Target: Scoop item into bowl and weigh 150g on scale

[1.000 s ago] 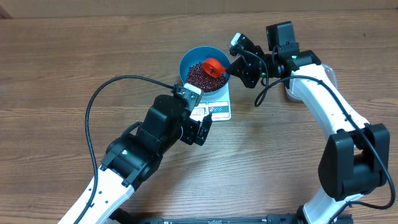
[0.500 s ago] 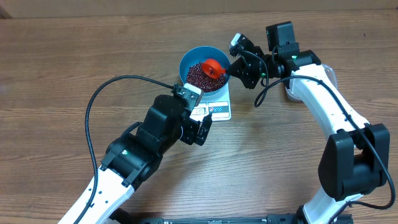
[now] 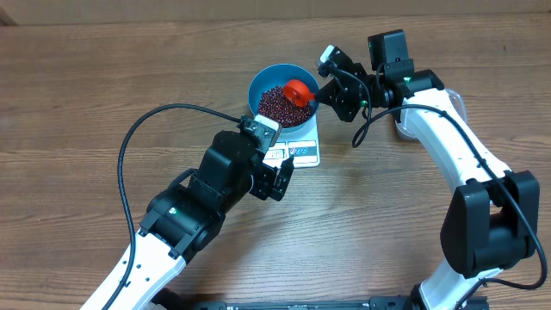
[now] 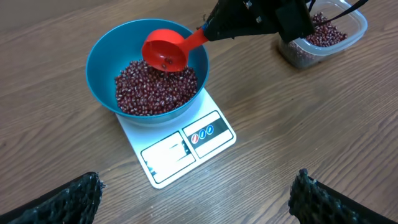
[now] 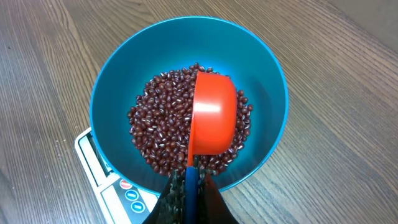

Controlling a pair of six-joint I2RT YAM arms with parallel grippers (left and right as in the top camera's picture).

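Beans point(image 5: 158, 134): heaped in bowl point(image 5: 264, 81), which sits on scale point(image 4: 180, 152).
Right gripper point(image 5: 189, 180): clamped tight on scoop point(image 5: 211, 115) handle; scoop tilted over beans, apparently almost empty.
Left gripper point(image 4: 196, 190): jaws wide, holding nothing, near scale.

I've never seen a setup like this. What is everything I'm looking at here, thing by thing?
bowl: one, blue, standing on the scale
beans: many, dark red-brown, heaped in the bowl; more in the tub
scoop: one, red, over the beans in the bowl
scale: one, white, on the table under the bowl
tub: one, clear plastic, on the table beside the right arm
table: one, brown wood, under everything
cables: two, black, one looping by each arm
left fingers: two, black, spread open and empty, near the scale
right fingers: two, black, closed on the scoop's handle
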